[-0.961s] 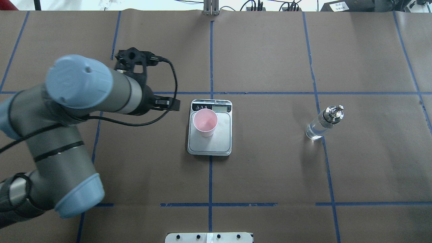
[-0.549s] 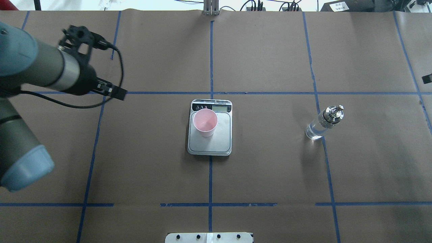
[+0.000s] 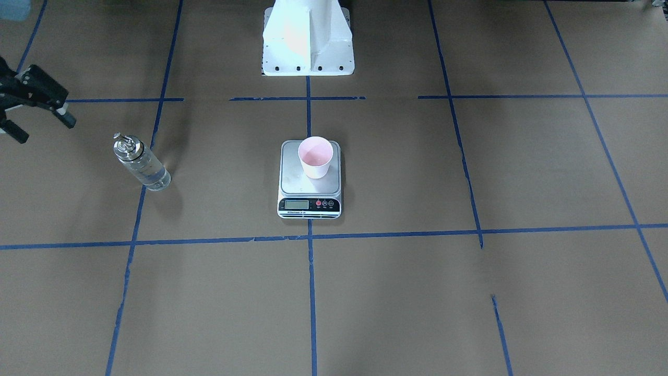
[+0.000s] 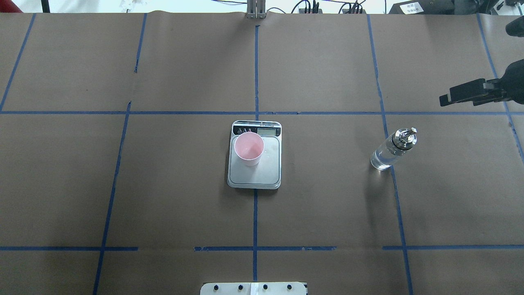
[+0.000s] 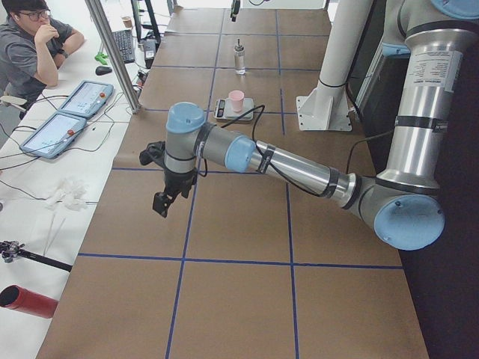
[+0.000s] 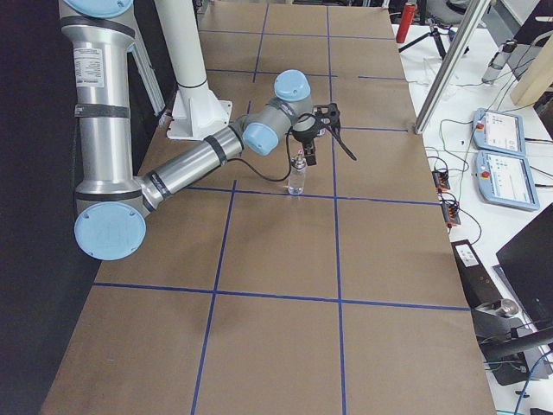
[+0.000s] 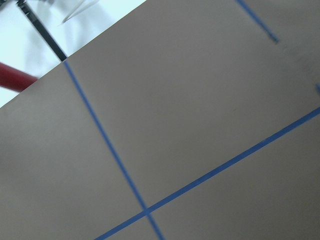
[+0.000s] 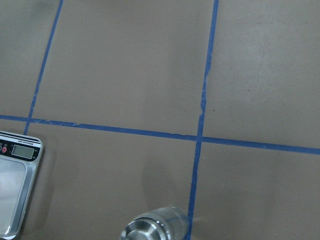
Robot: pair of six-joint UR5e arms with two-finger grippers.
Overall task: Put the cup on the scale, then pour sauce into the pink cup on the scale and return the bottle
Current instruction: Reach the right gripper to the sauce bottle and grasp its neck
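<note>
Two high views face each other across your tabletop (image 4: pixel 327 213), both centred on the scale (image 4: pixel 262 172). Two end views look along it from opposite ends. Wrist cameras hover close over it; the right one catches the scale's corner.

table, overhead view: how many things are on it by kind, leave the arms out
cup: 1
scale: 1
bottle: 1
total: 3
</note>
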